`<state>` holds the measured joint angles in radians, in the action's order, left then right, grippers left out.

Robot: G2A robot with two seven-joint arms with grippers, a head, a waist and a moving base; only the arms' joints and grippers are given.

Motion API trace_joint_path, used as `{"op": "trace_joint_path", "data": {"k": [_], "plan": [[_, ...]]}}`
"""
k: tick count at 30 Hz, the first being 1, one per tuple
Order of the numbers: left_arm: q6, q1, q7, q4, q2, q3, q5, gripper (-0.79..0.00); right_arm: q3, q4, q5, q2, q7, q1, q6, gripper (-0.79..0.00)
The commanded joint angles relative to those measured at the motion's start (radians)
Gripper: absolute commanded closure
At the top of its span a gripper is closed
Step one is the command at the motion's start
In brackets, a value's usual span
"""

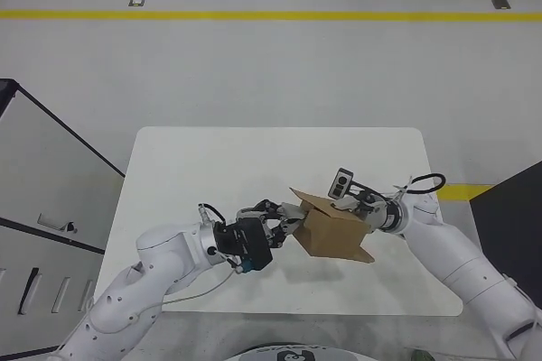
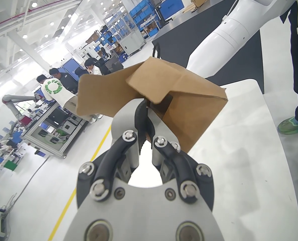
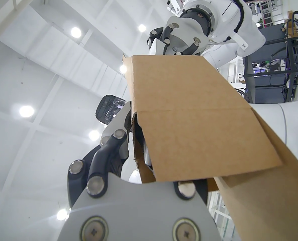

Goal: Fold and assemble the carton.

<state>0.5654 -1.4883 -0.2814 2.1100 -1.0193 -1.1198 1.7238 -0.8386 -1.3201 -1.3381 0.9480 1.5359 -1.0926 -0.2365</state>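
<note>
Carton pinned between both hands over the tabletop

The left hand clamps a flap at one end and the right hand grips the wall at the other, so both ends are blocked. A loose flap juts up at the far corner. A hand could pass over the tabletop's far half and left side, or along the carton's long near face.

White table on pale grey floor, yellow line beyond; round ceiling lights overhead
</note>
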Motion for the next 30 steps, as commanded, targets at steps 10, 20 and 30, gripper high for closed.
{"op": "trace_joint_path", "data": {"k": [10, 20, 30], "plan": [[0.012, 0.023, 0.012, -0.013, -0.004, 0.031, 0.002, 0.0, 0.018, -0.005, -0.001, 0.001, 0.0, 0.013, -0.003, 0.0], [0.001, 0.028, 0.013, -0.019, -0.005, 0.02, -0.013, 0.0, 0.018, 0.011, -0.008, -0.003, 0.0, 0.018, 0.002, 0.0], [0.013, 0.035, 0.015, -0.024, -0.007, 0.043, -0.014, 0.0, 0.03, 0.001, -0.008, -0.004, 0.0, 0.023, 0.005, 0.0]]}}
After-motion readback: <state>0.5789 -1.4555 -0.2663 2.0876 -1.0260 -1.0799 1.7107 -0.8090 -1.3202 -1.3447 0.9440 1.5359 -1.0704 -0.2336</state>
